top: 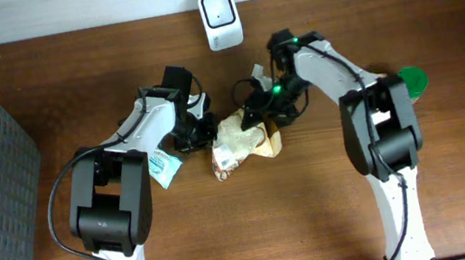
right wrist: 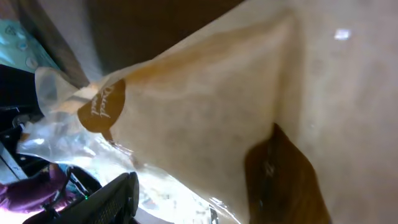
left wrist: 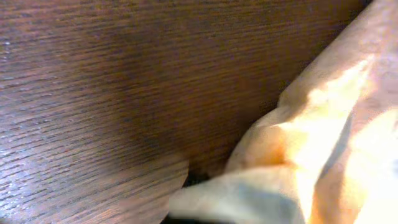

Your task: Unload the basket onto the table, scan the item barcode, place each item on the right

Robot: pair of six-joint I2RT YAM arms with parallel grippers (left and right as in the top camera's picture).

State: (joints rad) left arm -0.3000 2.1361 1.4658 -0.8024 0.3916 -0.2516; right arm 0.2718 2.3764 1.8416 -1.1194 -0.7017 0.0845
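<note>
Kraft-paper pouch (top: 236, 144) looks light, crinkly, soft; pinch the seam edge; left gripper (top: 200, 134) closed, right gripper (top: 257, 113) open

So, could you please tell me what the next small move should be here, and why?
Probably close the right hand on the bag: it sits at the bag's upper edge, the left hand is shut at its left edge, and the scanner stands apart, further back.
</note>
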